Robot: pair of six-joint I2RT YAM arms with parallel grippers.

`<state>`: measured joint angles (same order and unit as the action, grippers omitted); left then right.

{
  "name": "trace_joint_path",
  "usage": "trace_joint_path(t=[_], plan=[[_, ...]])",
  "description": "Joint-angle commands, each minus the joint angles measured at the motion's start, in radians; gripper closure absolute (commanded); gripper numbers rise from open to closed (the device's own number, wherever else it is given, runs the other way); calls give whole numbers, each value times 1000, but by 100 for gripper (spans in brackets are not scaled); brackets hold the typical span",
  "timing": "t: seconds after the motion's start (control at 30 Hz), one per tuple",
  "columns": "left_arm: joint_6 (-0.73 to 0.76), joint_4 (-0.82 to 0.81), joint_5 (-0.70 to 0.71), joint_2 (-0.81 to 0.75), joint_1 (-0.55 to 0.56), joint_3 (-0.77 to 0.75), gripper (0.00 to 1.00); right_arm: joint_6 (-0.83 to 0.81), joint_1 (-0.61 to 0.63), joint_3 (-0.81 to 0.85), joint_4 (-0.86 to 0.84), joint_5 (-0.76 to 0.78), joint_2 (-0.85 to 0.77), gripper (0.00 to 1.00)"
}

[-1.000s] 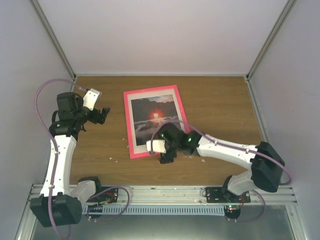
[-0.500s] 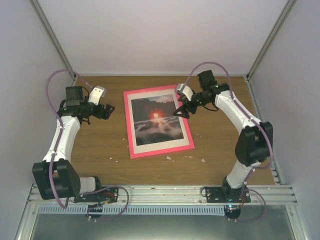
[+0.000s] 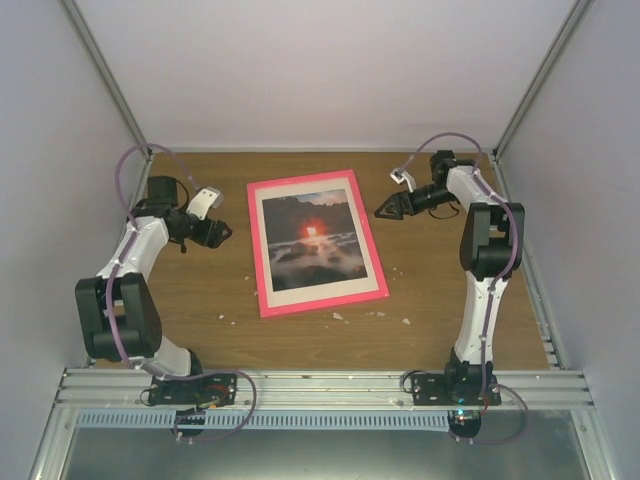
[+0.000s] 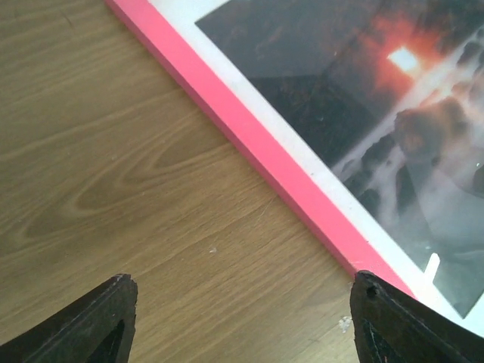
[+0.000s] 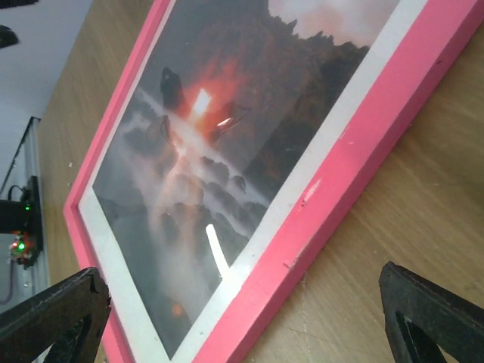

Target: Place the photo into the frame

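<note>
The pink frame (image 3: 325, 301) lies flat in the middle of the wooden table. The photo (image 3: 312, 237), a dark landscape with a red sun, sits inside it behind a white mat. My left gripper (image 3: 222, 233) hovers open just left of the frame, pointing at it. In the left wrist view its fingertips (image 4: 94, 321) stand wide over bare wood, with the frame's edge (image 4: 257, 144) and the photo (image 4: 363, 91) ahead. My right gripper (image 3: 385, 211) is open beside the frame's far right corner. The right wrist view shows the frame (image 5: 355, 162) and photo (image 5: 219, 128) slanting below its open fingers (image 5: 431, 318).
Small white crumbs (image 3: 405, 321) dot the wood near the frame's lower right. White enclosure walls (image 3: 560, 250) close in both sides and the back. A metal rail (image 3: 320, 385) with the arm bases runs along the near edge.
My right arm has swung from the frame's near edge up and back to the far right side. My left arm has moved down, its gripper staying left of the frame.
</note>
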<state>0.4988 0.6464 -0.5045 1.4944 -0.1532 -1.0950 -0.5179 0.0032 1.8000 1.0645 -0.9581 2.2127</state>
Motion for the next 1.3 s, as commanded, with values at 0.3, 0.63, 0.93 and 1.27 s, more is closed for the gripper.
trace_joint_path(t=[0.3,0.63,0.93,1.27], plan=[[-78,-25,-115,197,-8,-36,32,180,12,-26,-85,-140,131,9],[-131,-82,-168,324,-8,-70,36,225,54,29,-130,-124,218,11],[-234,-112,-266,468,-4,-156,43,245,88,-38,-153,-145,234,22],[-247,-139,-280,558,54,-188,56,225,103,-170,-166,-163,183,42]])
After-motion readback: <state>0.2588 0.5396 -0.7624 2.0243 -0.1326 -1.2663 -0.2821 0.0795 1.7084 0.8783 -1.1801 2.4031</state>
